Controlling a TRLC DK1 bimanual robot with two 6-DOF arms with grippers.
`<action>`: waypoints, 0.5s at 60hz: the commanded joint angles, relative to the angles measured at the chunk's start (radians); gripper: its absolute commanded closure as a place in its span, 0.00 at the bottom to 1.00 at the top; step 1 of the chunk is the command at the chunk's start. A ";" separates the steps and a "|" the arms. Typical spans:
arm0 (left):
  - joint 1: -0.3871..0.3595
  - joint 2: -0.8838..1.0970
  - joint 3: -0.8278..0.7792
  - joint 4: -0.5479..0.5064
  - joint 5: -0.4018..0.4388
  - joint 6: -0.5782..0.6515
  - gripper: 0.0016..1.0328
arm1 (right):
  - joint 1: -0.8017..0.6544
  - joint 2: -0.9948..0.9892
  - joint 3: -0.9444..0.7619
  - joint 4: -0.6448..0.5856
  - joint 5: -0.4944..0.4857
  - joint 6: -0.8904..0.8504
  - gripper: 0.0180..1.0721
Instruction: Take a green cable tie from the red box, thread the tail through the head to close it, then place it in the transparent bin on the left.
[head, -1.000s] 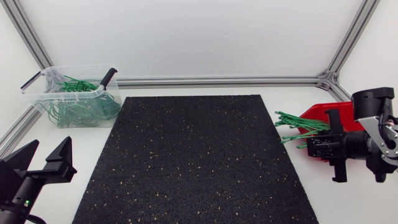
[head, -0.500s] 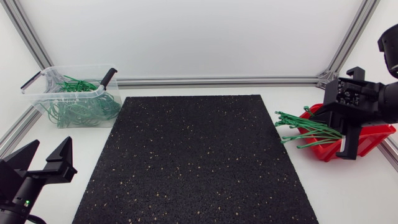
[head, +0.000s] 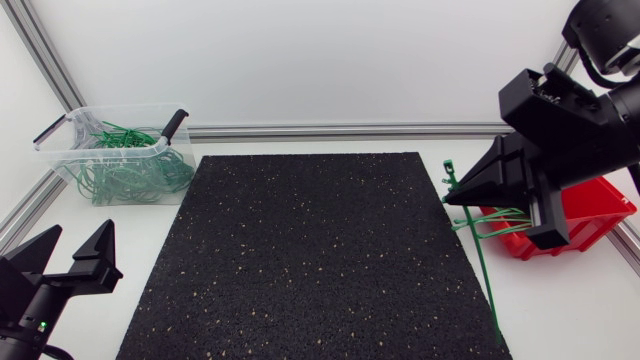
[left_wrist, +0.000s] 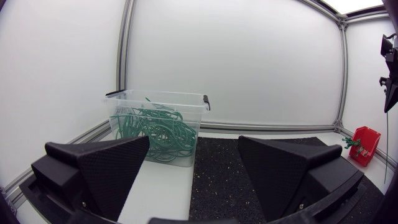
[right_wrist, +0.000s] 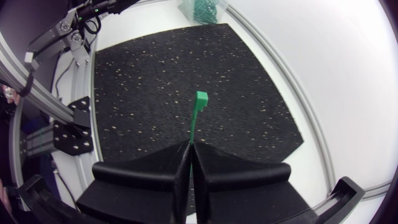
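From the head view, our right end effector (head: 452, 197) was raised over the right edge of the black mat (head: 315, 255), its fingers pressed together on a single green cable tie (head: 479, 265). The tie's head stood just above the fingertips and its tail hung down past the mat's edge. Behind the end effector sat the red box (head: 592, 213), with more loose ties (head: 492, 214) poking out of it towards the mat. The transparent bin (head: 110, 108) stood at the counter's far left corner, holding closed ties. Our left end effector (head: 80, 232) was low at the near left, fingers spread wide with nothing between them.

In the left wrist view, the broad fingers stood well apart, the bin ahead of them and the red box small at the far side.

In the right wrist view, the fingers met on the tie, its square head sticking up ahead of them over the mat.
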 joint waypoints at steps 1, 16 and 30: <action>0.014 -0.007 -0.033 -0.027 0.007 -0.002 0.04 | 0.015 0.068 0.045 -0.055 -0.067 0.058 0.94; 0.023 0.007 -0.032 -0.029 0.015 -0.002 0.04 | 0.079 0.202 0.062 -0.110 -0.266 0.114 0.95; 0.066 0.093 0.025 -0.061 0.049 -0.013 0.04 | 0.124 0.302 0.060 -0.076 -0.383 0.153 0.94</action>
